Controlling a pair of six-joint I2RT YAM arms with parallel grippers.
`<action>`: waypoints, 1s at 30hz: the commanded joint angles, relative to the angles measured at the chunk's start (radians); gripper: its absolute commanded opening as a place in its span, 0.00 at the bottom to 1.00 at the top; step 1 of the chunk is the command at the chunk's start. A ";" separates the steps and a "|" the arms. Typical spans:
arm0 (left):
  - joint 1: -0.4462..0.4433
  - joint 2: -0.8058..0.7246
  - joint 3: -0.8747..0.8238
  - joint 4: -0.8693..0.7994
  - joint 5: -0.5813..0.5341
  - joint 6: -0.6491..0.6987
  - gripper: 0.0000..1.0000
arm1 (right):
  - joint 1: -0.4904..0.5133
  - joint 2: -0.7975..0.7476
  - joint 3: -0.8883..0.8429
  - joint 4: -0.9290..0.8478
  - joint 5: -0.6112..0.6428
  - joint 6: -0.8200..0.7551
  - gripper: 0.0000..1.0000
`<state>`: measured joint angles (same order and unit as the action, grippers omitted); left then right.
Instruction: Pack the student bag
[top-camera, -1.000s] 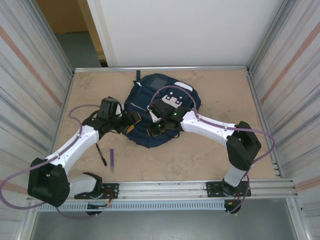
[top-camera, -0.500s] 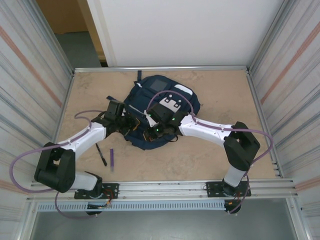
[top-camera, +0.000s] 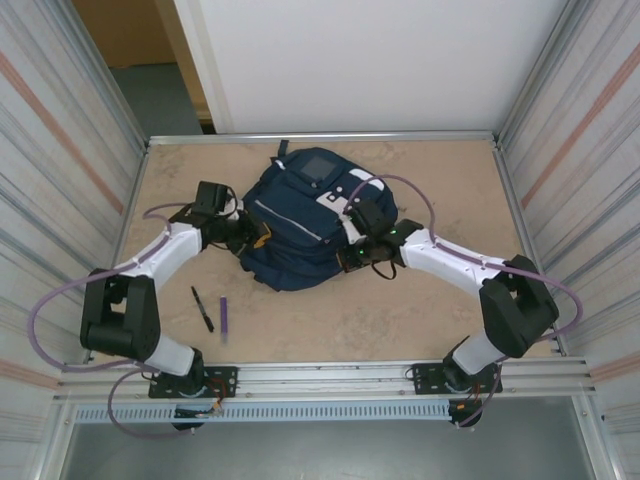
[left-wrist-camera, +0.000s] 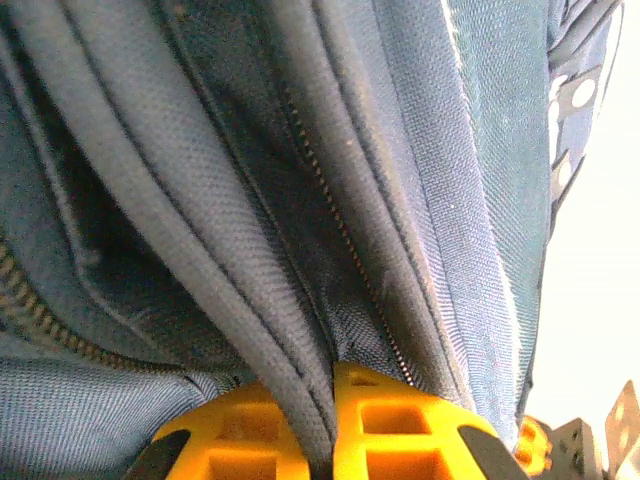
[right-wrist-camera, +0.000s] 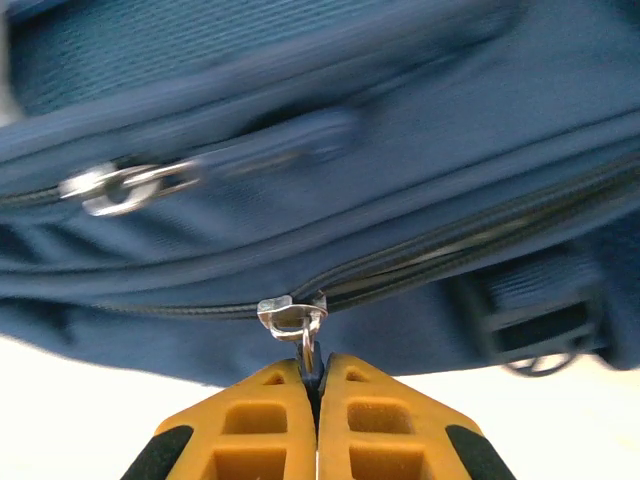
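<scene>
The navy student bag lies on the tabletop, mid-width and toward the far side. At its left edge the left claw is clamped on a corded seam of the bag's fabric. At its right near edge the right claw is pressed together on a metal zipper pull. A black pen and a purple pen lie side by side, near left.

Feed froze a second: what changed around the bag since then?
The right claw swept from the middle of the student bag to its right edge, now pinching a zipper pull. The left claw closed on fabric at the bag's left edge; both pens unmoved.
</scene>
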<state>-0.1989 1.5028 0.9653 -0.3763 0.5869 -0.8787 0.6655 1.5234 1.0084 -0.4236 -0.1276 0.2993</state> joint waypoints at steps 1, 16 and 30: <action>0.047 0.041 0.072 -0.053 0.058 0.140 0.00 | -0.085 -0.060 -0.052 -0.109 0.121 -0.026 0.00; 0.030 0.091 0.127 -0.134 0.121 0.286 0.00 | -0.320 0.100 0.057 -0.039 0.054 0.019 0.20; 0.012 -0.238 -0.082 -0.146 -0.032 0.099 0.44 | -0.147 -0.459 -0.222 0.367 -0.070 -0.129 0.50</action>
<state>-0.1757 1.3334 0.9249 -0.5030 0.6369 -0.7002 0.4702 1.1007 0.8459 -0.2653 -0.1665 0.2436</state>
